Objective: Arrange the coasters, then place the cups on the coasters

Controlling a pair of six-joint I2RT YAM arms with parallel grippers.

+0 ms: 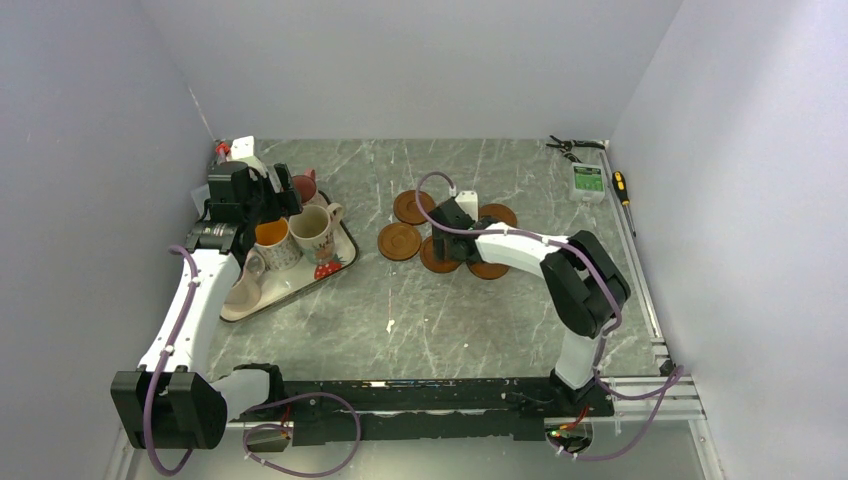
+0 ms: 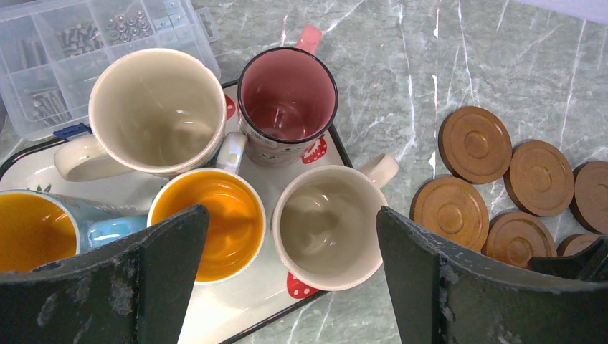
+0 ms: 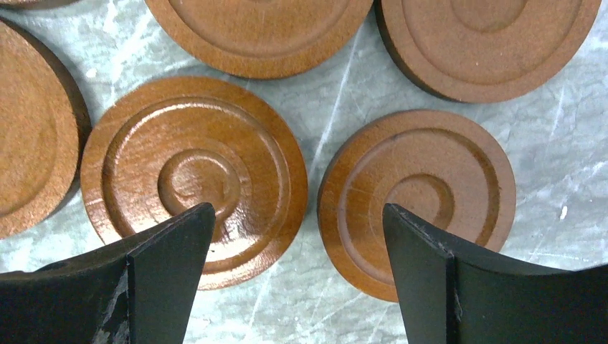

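Several brown wooden coasters (image 1: pixel 400 241) lie clustered on the marble table, mid-back. My right gripper (image 1: pixel 455 232) hovers low over them, open; in the right wrist view its fingers straddle the gap between one ringed coaster (image 3: pixel 193 172) and another coaster (image 3: pixel 423 193), holding nothing (image 3: pixel 297 211). The cups stand on a white strawberry-print tray (image 1: pixel 340 262) at the left: a cream cup (image 2: pixel 330 233), an orange-lined cup (image 2: pixel 211 222), a pink-lined cup (image 2: pixel 287 100), a large cream cup (image 2: pixel 158 107) and a blue cup (image 2: pixel 32 233). My left gripper (image 2: pixel 290 215) hangs open above them, empty.
A clear plastic parts box (image 2: pixel 64 50) sits behind the tray. Pliers (image 1: pixel 575 148), a screwdriver (image 1: pixel 623 186) and a small green-labelled device (image 1: pixel 588 180) lie at the back right corner. Grey walls close in the table on three sides.
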